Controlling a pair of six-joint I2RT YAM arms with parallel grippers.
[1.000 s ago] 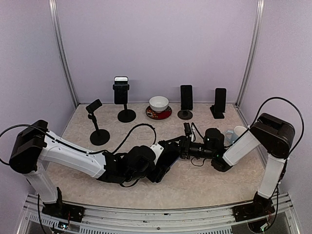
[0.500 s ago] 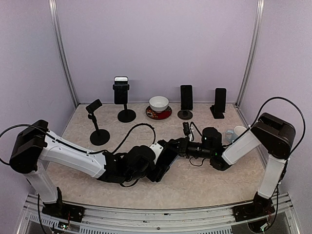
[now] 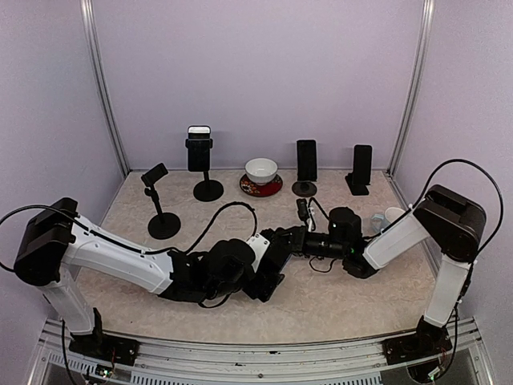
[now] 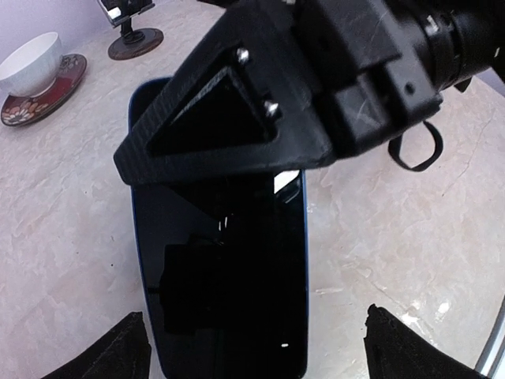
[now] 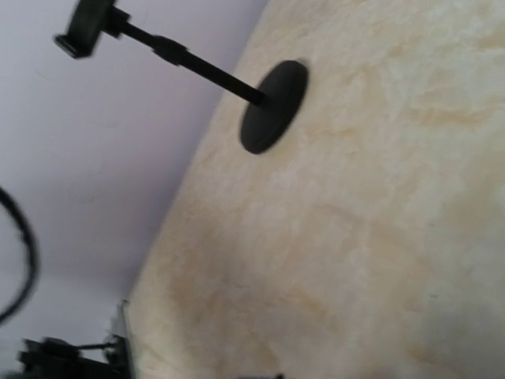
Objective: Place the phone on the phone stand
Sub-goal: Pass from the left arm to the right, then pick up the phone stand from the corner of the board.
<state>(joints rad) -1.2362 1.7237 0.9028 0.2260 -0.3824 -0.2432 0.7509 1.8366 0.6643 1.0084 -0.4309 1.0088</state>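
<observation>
Gripping the phone (image 4: 221, 268) by its far end, your right gripper (image 4: 225, 138) is clamped shut, one finger lying flat across the glossy face. Your left gripper (image 4: 252, 351) stands wide around the near end. One of its fingertips (image 4: 394, 347) is plainly clear of the phone's edge; the other sits just beside the opposite edge, and contact there cannot be told.

The phone hangs low over the middle of the table (image 3: 337, 309), between the two wrists.

Treat it as a stiff, thin slab, probably light, with a slick glass face that could slide in the pads and crack if dropped. Held at one end only, it will likely want to swing on that pinch. A hold across the two long edges near the middle looks safer, though the end grip leaves the body free to drop into a cradle.

Your left arm lies stretched low from eight o'clock, its wrist aimed toward two. Your right arm folds in from four o'clock, shoulder high and forearm low, reaching toward nine.

The empty stand (image 3: 163, 228) waits at ten o'clock from the phone, well apart.
</observation>
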